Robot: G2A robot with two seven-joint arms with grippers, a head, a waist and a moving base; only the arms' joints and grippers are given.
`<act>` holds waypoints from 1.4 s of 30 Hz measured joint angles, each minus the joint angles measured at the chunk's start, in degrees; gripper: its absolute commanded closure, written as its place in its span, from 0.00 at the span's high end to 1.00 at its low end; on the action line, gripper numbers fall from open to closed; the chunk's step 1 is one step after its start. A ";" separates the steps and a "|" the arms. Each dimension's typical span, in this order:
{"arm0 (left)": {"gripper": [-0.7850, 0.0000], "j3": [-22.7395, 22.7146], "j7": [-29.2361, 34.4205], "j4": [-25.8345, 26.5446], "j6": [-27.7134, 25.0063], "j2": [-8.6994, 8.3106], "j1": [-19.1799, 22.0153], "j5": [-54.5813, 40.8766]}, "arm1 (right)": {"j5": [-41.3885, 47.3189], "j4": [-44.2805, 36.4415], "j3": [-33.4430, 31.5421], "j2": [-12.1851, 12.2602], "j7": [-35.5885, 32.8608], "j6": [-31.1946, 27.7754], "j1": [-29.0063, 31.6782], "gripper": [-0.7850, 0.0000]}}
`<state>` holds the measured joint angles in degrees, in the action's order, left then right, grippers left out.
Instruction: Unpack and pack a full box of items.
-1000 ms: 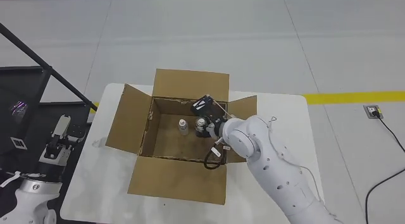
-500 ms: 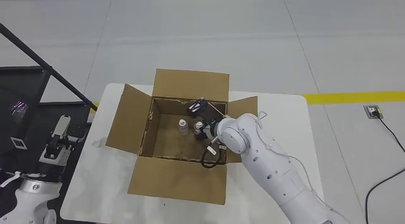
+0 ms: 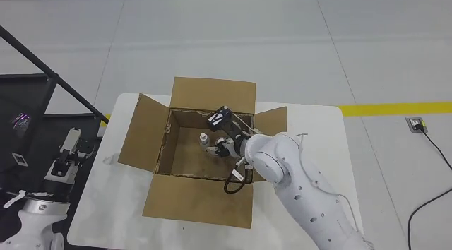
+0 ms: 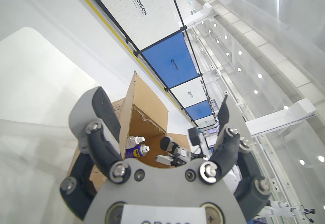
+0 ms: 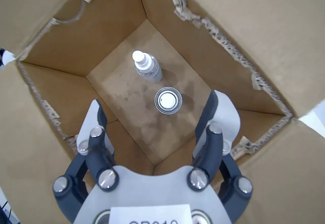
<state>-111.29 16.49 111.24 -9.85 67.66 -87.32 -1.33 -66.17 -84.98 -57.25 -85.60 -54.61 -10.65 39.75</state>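
An open cardboard box [image 3: 212, 93] stands on the white table [image 3: 311, 130]. On its floor stand a clear bottle with a white cap [image 5: 148, 68] and, beside it, a spray can seen from above [image 5: 168, 101]. My right gripper [image 5: 156, 103] hangs open inside the box mouth, straight above the can, well clear of it. From above, the right gripper [image 3: 220, 145] sits just right of the bottle [image 3: 203, 139] and covers the can. My left gripper [image 4: 162, 100] is open and empty, off the table's left side [image 3: 70, 147], facing the box [image 4: 142, 118].
The box's four flaps are folded outward; the near flap [image 3: 201, 200] overhangs the table's front part. Torn tape lines the box rim [image 5: 218, 39]. A black frame [image 3: 28, 59] stands to the left of the table. Bare table lies right of the box.
My right gripper has opened over the can, from nearly closed to wide open, and has moved only slightly. The left arm has barely moved.
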 measured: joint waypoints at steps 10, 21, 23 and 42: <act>1.00 5.51 2.64 -3.27 -1.82 -0.33 2.55 9.34 | -3.41 -25.12 -10.90 2.77 0.70 3.48 15.59 1.00; 1.00 7.68 4.50 -1.55 -3.57 -0.48 1.88 10.43 | -1.10 -27.92 -14.85 3.25 2.93 5.00 20.20 1.00; 1.00 7.80 5.48 -0.55 -3.75 -0.54 1.50 9.96 | 0.09 -28.83 -16.81 3.43 5.51 5.84 21.84 1.00; 1.00 18.09 7.30 0.94 -3.74 -0.47 1.82 18.66 | 30.74 -21.08 -31.79 6.04 2.26 -8.97 26.75 1.00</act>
<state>-93.19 23.79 112.17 -13.59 67.20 -85.50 17.33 -35.43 -106.05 -89.04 -79.55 -52.35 -19.62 66.50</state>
